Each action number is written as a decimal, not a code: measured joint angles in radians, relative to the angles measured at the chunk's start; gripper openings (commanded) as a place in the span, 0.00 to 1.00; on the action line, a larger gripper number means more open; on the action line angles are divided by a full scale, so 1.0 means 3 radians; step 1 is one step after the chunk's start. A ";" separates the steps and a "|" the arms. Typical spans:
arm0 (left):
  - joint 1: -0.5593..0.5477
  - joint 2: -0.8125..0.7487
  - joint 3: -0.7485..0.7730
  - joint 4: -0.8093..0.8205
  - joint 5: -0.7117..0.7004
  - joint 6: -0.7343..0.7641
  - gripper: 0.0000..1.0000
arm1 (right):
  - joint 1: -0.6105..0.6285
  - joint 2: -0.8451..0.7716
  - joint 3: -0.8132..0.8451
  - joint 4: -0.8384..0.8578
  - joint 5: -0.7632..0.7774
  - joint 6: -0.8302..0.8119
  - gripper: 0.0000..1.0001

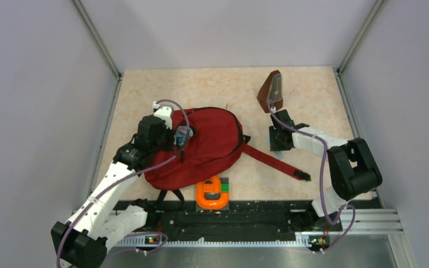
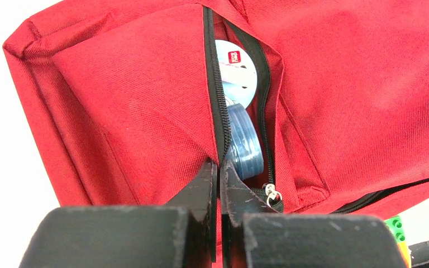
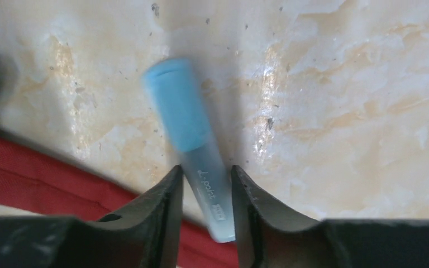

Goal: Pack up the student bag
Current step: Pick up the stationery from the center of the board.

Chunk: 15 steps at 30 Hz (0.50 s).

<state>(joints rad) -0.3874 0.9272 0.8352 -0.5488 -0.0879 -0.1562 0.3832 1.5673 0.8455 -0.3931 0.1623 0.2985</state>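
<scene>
Left gripper (image 2: 219, 181): jaws closed to a sliver, pinching the red fabric edge of the student bag (image 2: 117, 111) right at the black zipper (image 2: 213, 84). The zipper stands open. In the gap sits a white round item with a red label (image 2: 236, 67) and, below it, a blue translucent roll (image 2: 246, 145). The zip pull (image 2: 272, 195) hangs just right of the fingers.

Right gripper (image 3: 205, 170): jaws narrow, one on each side of the clear barrel of a pen with a light-blue cap (image 3: 180, 106), which lies on the table (image 3: 341, 111). The pen is blurred; whether the pads press it cannot be told. The bag's long red strap (image 3: 44, 178) runs just left of the fingers.

Pose: the left arm reaches up and right from its base to the bag's left side. The right arm is folded, elbow out to the right, forearm pointing left, wrist aimed down at the table.

The student bag (image 1: 212, 142) lies flat at mid-table, nearer the left arm.
</scene>
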 measured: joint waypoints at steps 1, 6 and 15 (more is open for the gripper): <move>0.0000 -0.0017 -0.0008 0.0001 -0.0006 -0.0001 0.00 | 0.0000 0.0004 0.0000 0.0023 0.0020 -0.0001 0.13; 0.0000 -0.0088 -0.0064 0.0014 -0.0010 -0.0004 0.00 | 0.0000 -0.0020 -0.0001 0.0020 0.0181 0.0024 0.00; 0.0009 -0.0023 -0.0067 0.0034 0.0064 -0.0003 0.00 | 0.0004 -0.0631 0.0231 -0.0146 -0.0032 -0.0158 0.00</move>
<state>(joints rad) -0.3847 0.9203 0.8150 -0.5385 -0.0689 -0.1570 0.3843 1.3781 0.9150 -0.4370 0.1528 0.2512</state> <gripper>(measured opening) 0.015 0.149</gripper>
